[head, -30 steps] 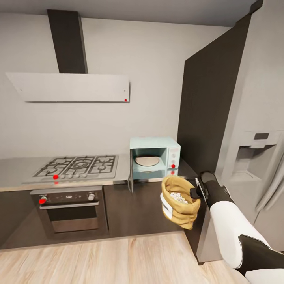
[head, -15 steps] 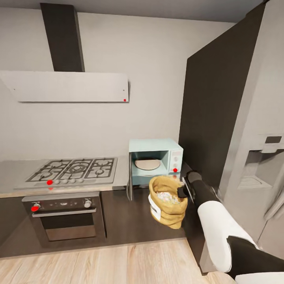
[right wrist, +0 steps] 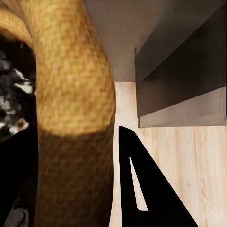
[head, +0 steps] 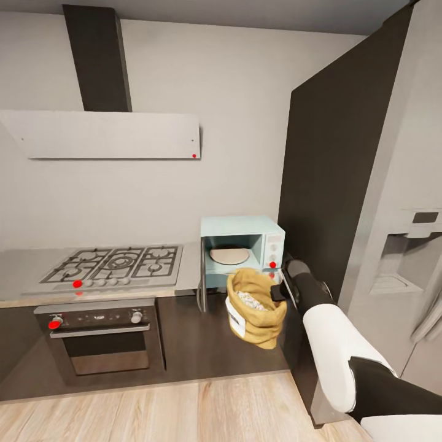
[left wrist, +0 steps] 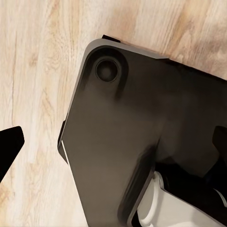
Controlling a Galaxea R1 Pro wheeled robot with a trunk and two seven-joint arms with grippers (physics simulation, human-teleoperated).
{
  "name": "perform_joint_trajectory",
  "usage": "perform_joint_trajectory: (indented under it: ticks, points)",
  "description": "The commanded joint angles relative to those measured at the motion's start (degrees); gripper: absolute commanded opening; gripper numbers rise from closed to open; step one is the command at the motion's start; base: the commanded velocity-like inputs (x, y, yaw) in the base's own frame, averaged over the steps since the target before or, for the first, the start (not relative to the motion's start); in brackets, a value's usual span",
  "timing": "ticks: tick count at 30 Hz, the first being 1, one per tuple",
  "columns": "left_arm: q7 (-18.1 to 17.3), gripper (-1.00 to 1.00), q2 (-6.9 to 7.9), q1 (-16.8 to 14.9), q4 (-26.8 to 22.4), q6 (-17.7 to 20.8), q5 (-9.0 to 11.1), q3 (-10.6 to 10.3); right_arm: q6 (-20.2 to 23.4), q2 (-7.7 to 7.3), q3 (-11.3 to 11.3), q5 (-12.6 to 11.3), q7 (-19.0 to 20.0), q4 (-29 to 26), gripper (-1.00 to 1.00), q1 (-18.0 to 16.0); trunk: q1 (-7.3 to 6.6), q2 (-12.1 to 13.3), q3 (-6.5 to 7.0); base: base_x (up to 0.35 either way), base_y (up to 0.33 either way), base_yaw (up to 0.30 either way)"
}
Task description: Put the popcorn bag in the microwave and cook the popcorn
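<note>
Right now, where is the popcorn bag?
In the head view, the popcorn bag hangs in the right hand, just below the open microwave, in front of the dark cabinets.

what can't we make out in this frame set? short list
- Right gripper, head view: its fingertips are hidden behind the popcorn bag, so the exact grip point is unclear.
- Microwave knob settings, head view: too small to read.
- Bag label, head view: turned edge-on, text unreadable.
- Popcorn, right wrist view: dark, mostly blocked by the bag's rim.
- Left gripper, left wrist view: jaw state unclear.

One popcorn bag, one microwave
</note>
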Motion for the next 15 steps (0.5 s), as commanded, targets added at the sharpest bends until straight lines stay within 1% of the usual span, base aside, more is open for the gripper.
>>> perform_joint_trajectory:
  ticks: [1,6,15]
  points:
    - [0.1,1.00,-0.01,0.0,0.0,-0.2,0.6,-0.1,0.1,0.08,-0.4,0.6,0.5,0.1,-1.00,-0.3,0.02,0.0,-0.03,0.000,0.000,0.000]
    - [0.1,1.00,-0.01,0.0,0.0,-0.2,0.5,-0.1,0.1,0.23,-0.4,0.7,0.5,0.4,-1.00,-1.8,0.02,0.0,-0.03,0.000,0.000,0.000]
    - [0.1,1.00,-0.10,0.0,0.0,-0.2,0.8,0.0,0.1,0.26,-0.3,1.2,0.4,0.2,-1.00,-1.9,0.02,0.0,-0.03,0.000,0.000,0.000]
